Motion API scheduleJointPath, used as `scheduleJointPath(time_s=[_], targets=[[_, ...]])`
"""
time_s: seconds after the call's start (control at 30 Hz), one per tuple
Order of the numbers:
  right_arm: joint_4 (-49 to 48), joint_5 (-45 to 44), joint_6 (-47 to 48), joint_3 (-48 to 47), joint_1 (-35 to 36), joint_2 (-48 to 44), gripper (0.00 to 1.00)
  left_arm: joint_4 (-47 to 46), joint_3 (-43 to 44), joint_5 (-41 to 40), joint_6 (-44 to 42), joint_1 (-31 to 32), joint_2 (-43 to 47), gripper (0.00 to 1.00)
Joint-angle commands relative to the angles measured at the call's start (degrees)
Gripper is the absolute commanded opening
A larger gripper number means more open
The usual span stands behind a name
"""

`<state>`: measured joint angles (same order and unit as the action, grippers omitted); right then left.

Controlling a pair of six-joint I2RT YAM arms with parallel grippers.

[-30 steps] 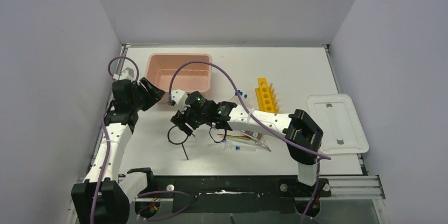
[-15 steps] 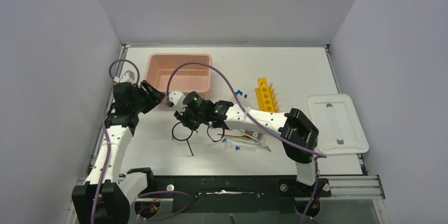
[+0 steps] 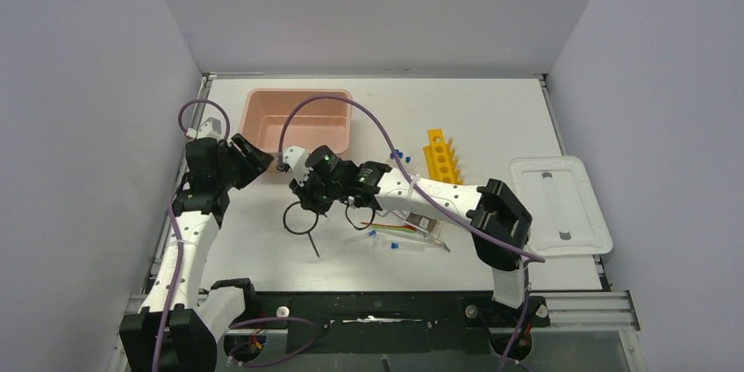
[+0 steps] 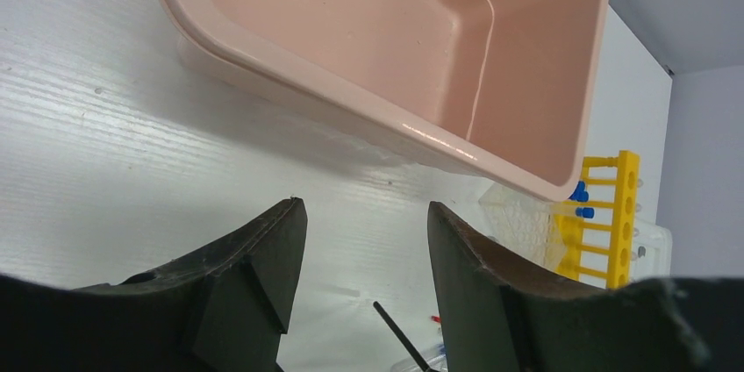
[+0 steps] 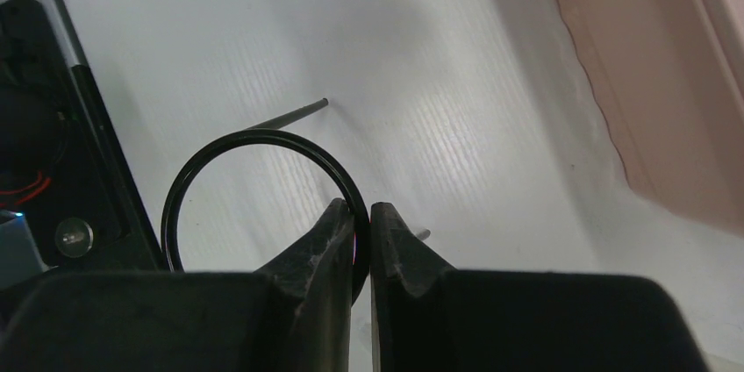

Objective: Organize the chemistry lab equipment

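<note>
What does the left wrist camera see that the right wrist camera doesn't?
Only the left wrist view shows the yellow holed rack, the blue-capped clear tubes by it, and the left gripper with its fingers apart, holding nothing. Only the right wrist view shows the loop of the black wire ring, pinched at its rim by the right gripper. Both show the pink tub and the white table.

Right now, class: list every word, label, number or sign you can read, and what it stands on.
None: no readable text in any view.
The pink tub, yellow holed rack, white lid and black wire ring show no print.
A green light on the right arm carries no lettering.
</note>
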<state>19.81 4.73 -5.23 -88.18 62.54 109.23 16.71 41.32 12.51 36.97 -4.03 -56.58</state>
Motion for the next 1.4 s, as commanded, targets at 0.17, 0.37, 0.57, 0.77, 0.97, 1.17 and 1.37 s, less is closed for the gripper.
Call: scheduleJointPath(time_s=[0.17,0.37,0.57,0.77,0.97,1.17,1.37], targets=[[-6.4,16.1,-7.1,-3.3,-6.0,-9.9,0.0,-2.8,6.3,-0.8,3.7,-2.2,1.1,0.52],[-5.0,17.2,-7.4,-7.6,-11.5,-11.5,0.0,-3.5,10.5,-1.3,4.6,-2.9,-0.5,0.52],[-3.0,20.2,-5.8,-18.2,-17.2,-7.4,0.0,-6.8,9.4,-0.1,6.5,-2.9,-1.4,0.52],[-1.6,21.7,-6.1,-28.0,-22.5,0.2,0.0,-8.0,7.9,0.0,6.5,-2.9,-1.7,0.52],[2.5,22.3,-5.7,-38.2,-26.0,10.1,0.0,-7.7,7.3,-0.3,4.7,-2.9,-1.8,0.52],[2.8,21.8,-5.6,-42.0,-26.8,16.4,0.0,-8.0,6.3,-0.4,3.6,-2.9,-2.4,0.52],[5.7,20.2,-4.6,-45.9,-26.6,21.5,0.0,-8.3,5.5,0.0,2.7,-2.9,-3.3,0.53]])
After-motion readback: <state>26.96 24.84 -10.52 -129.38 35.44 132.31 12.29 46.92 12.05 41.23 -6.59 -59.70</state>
